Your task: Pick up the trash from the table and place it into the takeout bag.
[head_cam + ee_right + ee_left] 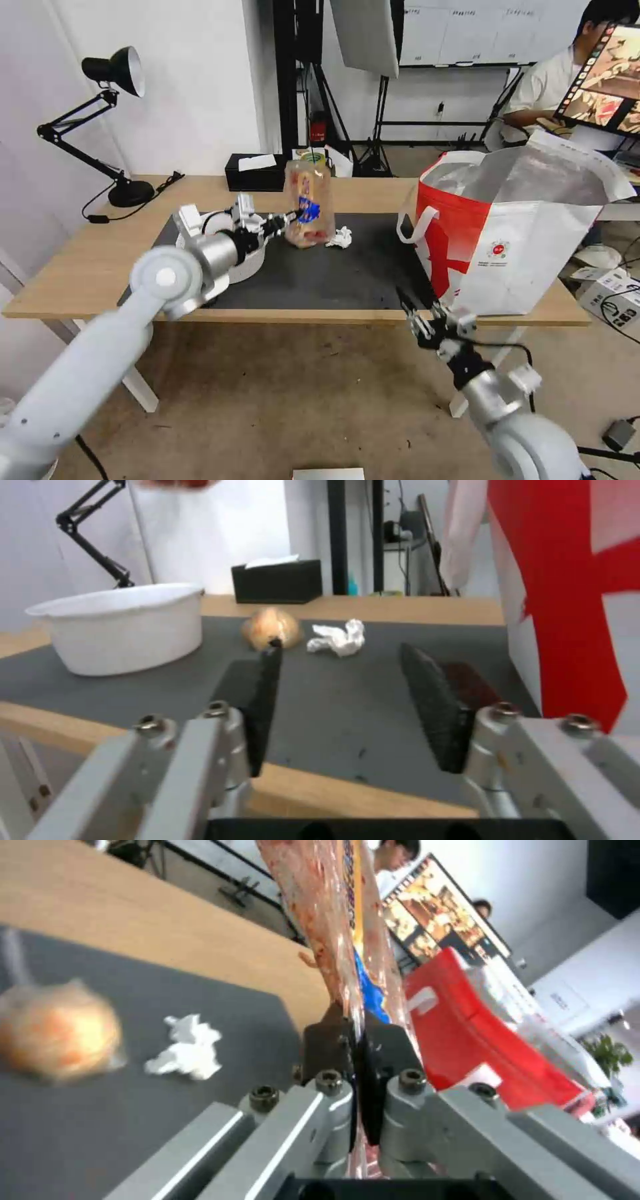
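Plastic bag (pixel 309 200) clamped in left hand (pixel 291 217) above tissue (pixel 341 237); right hand (pixel 408 305) apart.

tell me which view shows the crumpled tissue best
The left wrist view: the crumpled tissue lies large and unblocked on the grey mat. The right wrist view shows it smaller, beyond the open right hand. The head view shows it tiny.
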### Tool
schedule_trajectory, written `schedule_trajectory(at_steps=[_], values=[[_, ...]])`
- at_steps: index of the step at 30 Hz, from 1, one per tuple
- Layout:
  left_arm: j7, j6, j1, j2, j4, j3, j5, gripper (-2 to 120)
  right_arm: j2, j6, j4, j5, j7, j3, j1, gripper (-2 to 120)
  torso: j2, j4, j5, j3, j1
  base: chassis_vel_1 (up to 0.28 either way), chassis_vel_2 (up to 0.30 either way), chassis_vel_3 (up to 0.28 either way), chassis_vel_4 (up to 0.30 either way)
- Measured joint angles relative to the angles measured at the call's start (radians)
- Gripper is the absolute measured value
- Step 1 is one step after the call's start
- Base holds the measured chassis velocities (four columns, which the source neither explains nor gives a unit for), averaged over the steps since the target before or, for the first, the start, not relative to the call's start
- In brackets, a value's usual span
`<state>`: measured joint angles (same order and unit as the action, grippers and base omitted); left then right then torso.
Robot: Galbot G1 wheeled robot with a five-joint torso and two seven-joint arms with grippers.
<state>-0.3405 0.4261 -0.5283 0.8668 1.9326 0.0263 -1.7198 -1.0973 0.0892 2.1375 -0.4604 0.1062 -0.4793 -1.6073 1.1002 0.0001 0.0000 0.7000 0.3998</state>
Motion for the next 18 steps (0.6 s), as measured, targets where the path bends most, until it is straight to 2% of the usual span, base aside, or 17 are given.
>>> schedule_trajectory(at_steps=[5,6,8,9,12,13,14,16,17,18], values=[[-0.024,-0.013,0.152,0.026,-0.022,-0.097,-0.054,0,-0.03,0.012,-0.01,0.014,0.007,0.0,-0.016,69,0.0,-0.0001,-0.0001,0.0,0.0,0.0,0.0,0.0,0.0],[-0.024,-0.013,0.152,0.026,-0.022,-0.097,-0.054,0,-0.03,0.012,-0.01,0.014,0.007,0.0,-0.016,69,0.0,-0.0001,-0.0001,0.0,0.0,0.0,0.0,0.0,0.0],[-0.039,-0.022,0.25,0.073,-0.048,-0.168,-0.076,0,-0.05,0.017,-0.023,0.031,0.011,0.004,-0.017,83,0.0,-0.0001,0.0004,0.0,0.0,0.0,0.0,0.0,0.0],[-0.039,-0.022,0.25,0.073,-0.048,-0.168,-0.076,0,-0.05,0.017,-0.023,0.031,0.011,0.004,-0.017,83,0.0,-0.0001,0.0004,0.0,0.0,0.0,0.0,0.0,0.0],[-0.051,-0.031,0.339,0.154,-0.103,-0.241,-0.079,0,-0.072,0.02,-0.043,0.047,0.017,0.01,-0.017,94,0.0,-0.0002,0.0002,0.0,0.0,0.0,0.0,0.0,0.0],[-0.051,-0.031,0.339,0.154,-0.103,-0.241,-0.079,0,-0.072,0.02,-0.043,0.047,0.017,0.01,-0.017,94,0.0,-0.0002,0.0002,0.0,0.0,0.0,0.0,0.0,0.0],[-0.053,-0.033,0.37,0.187,-0.127,-0.265,-0.079,0,-0.08,0.022,-0.05,0.055,0.02,0.011,-0.017,99,0.0,-0.0002,0.0002,0.0,0.0,0.0,0.0,0.0,0.0],[-0.053,-0.041,0.423,0.236,-0.17,-0.306,-0.078,0,-0.089,0.024,-0.056,0.065,0.025,0.015,-0.018,100,0.0,-0.0003,0.0004,0.0,0.0,0.0,0.0,0.0,0.0],[-0.053,-0.041,0.423,0.236,-0.17,-0.306,-0.078,0,-0.089,0.024,-0.056,0.065,0.025,0.015,-0.018,100,0.0,-0.0003,0.0004,0.0,0.0,0.0,0.0,0.0,0.0],[-0.054,-0.049,0.466,0.275,-0.207,-0.338,-0.076,0,-0.094,0.025,-0.057,0.074,0.029,0.017,-0.02,100,0.0,-0.0002,0.0004,0.0,0.0,0.0,0.0,0.0,0.0]])
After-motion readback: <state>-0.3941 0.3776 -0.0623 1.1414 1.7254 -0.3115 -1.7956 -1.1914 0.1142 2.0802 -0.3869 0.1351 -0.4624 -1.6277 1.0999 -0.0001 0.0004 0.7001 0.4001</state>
